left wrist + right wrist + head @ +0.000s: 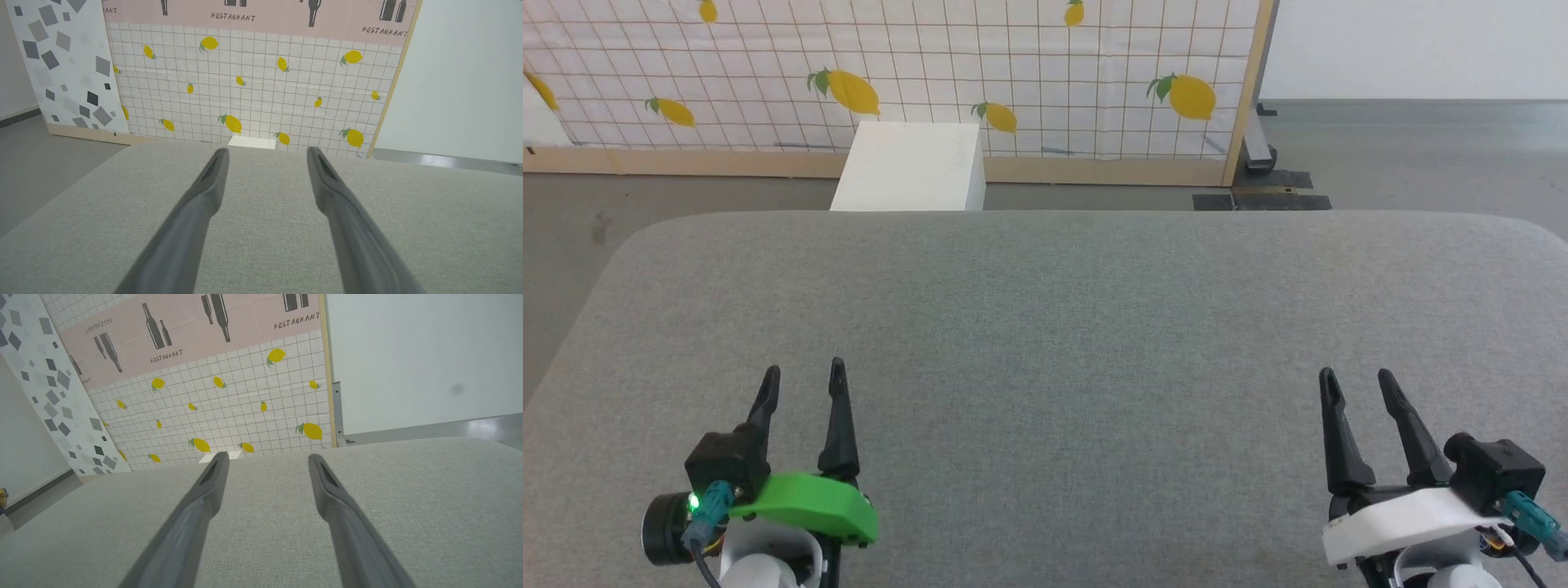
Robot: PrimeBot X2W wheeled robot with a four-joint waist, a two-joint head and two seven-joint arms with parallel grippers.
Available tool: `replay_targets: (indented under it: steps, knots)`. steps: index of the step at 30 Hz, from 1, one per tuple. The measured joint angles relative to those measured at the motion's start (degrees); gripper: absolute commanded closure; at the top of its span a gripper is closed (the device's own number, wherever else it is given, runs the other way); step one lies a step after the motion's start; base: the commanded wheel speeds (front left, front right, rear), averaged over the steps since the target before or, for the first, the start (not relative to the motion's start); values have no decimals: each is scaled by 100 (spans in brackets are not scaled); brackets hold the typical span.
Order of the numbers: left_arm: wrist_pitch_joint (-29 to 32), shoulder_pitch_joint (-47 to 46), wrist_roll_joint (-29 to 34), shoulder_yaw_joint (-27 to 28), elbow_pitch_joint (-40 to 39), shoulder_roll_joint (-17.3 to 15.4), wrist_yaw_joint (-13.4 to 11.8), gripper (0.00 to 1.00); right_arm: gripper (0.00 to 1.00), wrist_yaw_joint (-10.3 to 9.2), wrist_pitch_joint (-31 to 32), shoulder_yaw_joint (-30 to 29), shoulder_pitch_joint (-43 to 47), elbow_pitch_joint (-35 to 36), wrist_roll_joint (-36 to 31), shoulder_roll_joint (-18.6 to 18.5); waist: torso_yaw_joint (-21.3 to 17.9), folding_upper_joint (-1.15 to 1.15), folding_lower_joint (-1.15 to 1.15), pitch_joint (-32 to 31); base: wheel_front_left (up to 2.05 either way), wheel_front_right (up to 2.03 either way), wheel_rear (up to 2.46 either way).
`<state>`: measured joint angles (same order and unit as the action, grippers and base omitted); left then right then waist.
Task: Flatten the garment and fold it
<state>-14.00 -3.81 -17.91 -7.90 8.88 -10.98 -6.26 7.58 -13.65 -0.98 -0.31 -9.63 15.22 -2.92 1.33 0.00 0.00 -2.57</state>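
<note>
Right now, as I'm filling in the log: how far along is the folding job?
Done: nothing that I can see. In hand: nothing; the left claw and right claw are both open over the grey pad, gripping no cloth. Left: the whole job, flattening first and then folding.

The right claw (267,457) stands with its jaws apart; its two dark fingers (196,514) rise from the bottom edge over the grey fabric bench (408,498), which shows between them; past the bench's far edge, by the left fingertip, sits a small white box (233,455); behind it leans a lemon-print panel (245,400) with a pink band (184,326) reading RESTAURANT among bottle shapes; a grey-speckled panel (53,396) stands left; a white wall (408,355) stands right, above grey floor (470,426).
</note>
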Motion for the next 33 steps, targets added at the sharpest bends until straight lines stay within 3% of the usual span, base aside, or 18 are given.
replay_targets:
  steps: [17,18,33]
  knots:
    - [-49,109,-131,112,224,143,271,0,0,0,-52,42,44,-105,101,0,5,0,0,-23,0,0,0]
    - [-43,109,-125,115,230,143,270,100,100,0,-47,42,44,-109,100,0,4,0,0,-23,0,0,0]
    - [82,109,-58,154,155,185,270,100,100,0,57,47,43,-46,8,-1,-8,0,0,2,0,0,0]
